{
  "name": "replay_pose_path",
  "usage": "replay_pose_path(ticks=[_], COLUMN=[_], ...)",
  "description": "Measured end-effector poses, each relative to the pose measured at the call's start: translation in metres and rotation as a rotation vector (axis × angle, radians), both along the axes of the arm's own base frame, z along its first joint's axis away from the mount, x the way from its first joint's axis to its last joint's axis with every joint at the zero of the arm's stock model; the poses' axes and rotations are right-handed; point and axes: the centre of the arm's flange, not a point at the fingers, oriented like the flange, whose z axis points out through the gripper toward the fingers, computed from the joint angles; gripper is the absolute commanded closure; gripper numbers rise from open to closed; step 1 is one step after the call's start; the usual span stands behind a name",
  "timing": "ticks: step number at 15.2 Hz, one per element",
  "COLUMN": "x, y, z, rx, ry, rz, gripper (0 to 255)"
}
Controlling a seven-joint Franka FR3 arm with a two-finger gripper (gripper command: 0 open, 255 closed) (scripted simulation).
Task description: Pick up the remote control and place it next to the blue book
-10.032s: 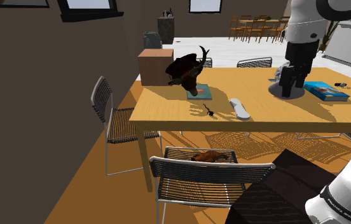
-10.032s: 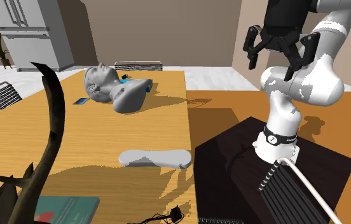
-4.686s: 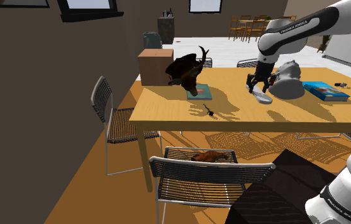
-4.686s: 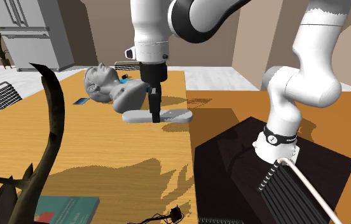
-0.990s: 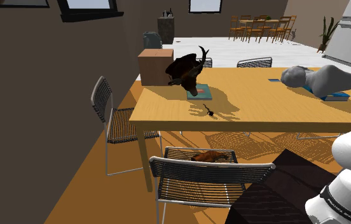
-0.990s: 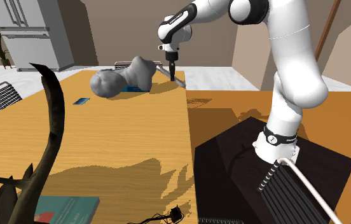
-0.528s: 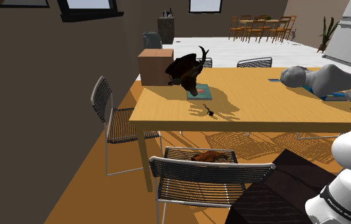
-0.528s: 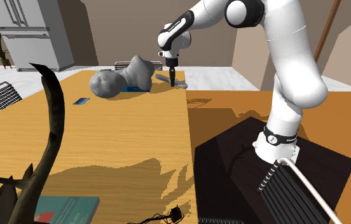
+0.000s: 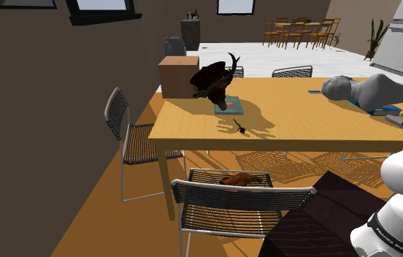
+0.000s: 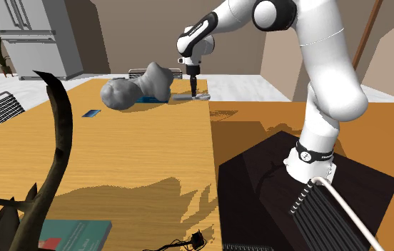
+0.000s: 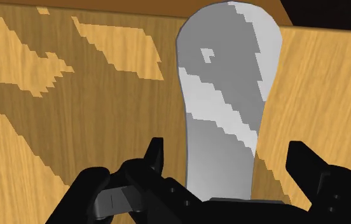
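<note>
- The fingers stand wide apart, clasping nothing; there is bare wood between each of them and the remote.
- The remote, a plain grey slab, lies flat on the table, straight ahead of the gripper and centred in the gap between the fingers.
- Its long axis runs away from the hand, crosswise to the line on which the fingers would close. Its far end comes close to the table's edge.
- In the second exterior view the gripper points straight down over the remote, just beside the grey bust.
- The blue book peeks out from under that bust, near the remote, so the placing looks done.
- Since the remote sits free between the fingers, the next move probably calls for a straight lift up; a sideways drift could nudge it toward the edge.
</note>
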Motion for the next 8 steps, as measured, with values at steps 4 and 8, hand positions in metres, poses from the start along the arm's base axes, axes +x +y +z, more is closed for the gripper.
replay_pose_path(ticks=[4, 8], x=[-0.001, 0.0], y=[0.0, -0.002], z=[0.006, 0.045], rx=[0.0, -0.001], ry=[0.0, -0.001], rz=[0.0, 0.0], gripper=[0, 0])
